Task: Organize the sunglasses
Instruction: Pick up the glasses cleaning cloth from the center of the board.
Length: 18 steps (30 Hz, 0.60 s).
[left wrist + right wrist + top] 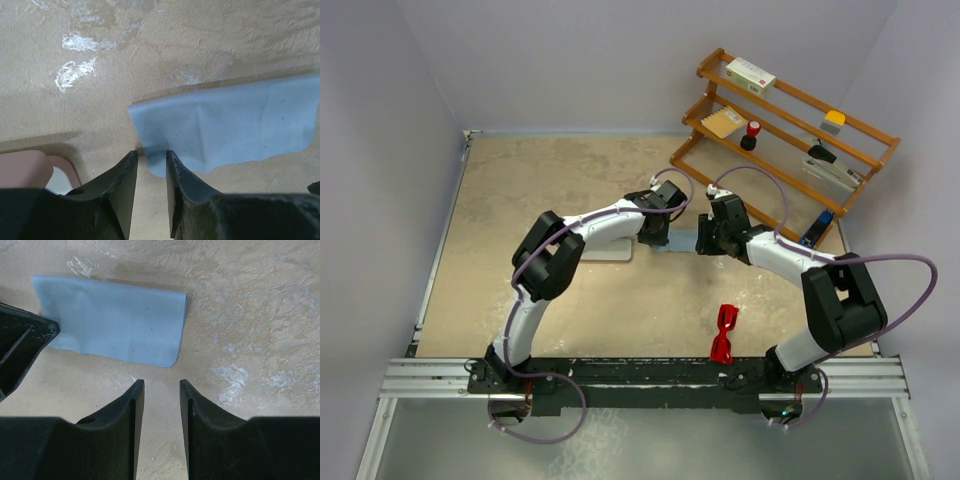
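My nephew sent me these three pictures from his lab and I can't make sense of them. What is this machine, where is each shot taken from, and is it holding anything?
These are two robot arms bolted side by side at the near edge of a table. The wide picture looks down from above and behind them. The other two come from small cameras on each wrist, so the dark prongs at the bottom are that arm's own fingers.

Both arms reach toward a light blue cloth lying flat mid-table. The left gripper has its tips at the cloth's corner, jaws slightly apart; the right gripper hovers open just short of the cloth's edge. Neither visibly holds anything.

A pale pink case lies beside the left arm. The red sunglasses lie untouched near the right arm's base. A wooden rack stands far right.
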### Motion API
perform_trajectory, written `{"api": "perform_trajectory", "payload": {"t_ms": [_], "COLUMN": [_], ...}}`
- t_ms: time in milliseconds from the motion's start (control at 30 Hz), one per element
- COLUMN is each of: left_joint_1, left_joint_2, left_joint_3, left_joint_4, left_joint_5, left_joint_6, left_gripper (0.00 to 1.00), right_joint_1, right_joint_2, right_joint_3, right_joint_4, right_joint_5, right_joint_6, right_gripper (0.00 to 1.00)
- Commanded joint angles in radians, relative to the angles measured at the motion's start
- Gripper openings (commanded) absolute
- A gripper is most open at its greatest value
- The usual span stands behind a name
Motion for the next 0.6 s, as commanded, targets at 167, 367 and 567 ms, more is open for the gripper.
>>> {"api": "perform_trajectory", "payload": {"t_ms": [167,367,567], "left_joint_1": [-0.002,-0.002,-0.008], "left_joint_2": [0.018,0.017,0.018], "left_joint_3": [0.044,0.014,-0.006], "left_joint_4": [0.0,-0.009,-0.022], "left_joint_5": [0.005,-0.009,-0.036], "left_joint_6": [-0.007,-0.009,-0.008], "left_gripper": [0.27,0.27,0.26], "right_joint_1": [0.004,0.004,0.004], "right_joint_2": [-0.039,-0.039,-0.04], "right_joint_3": [-0.004,-0.007,-0.01], "right_joint_4": [0.014,0.017,0.018], "right_joint_5": [-0.016,-0.023,-0.025], "right_joint_6": [0.008,0.012,0.015], "right_gripper": [0.37,0.37,0.37]}}
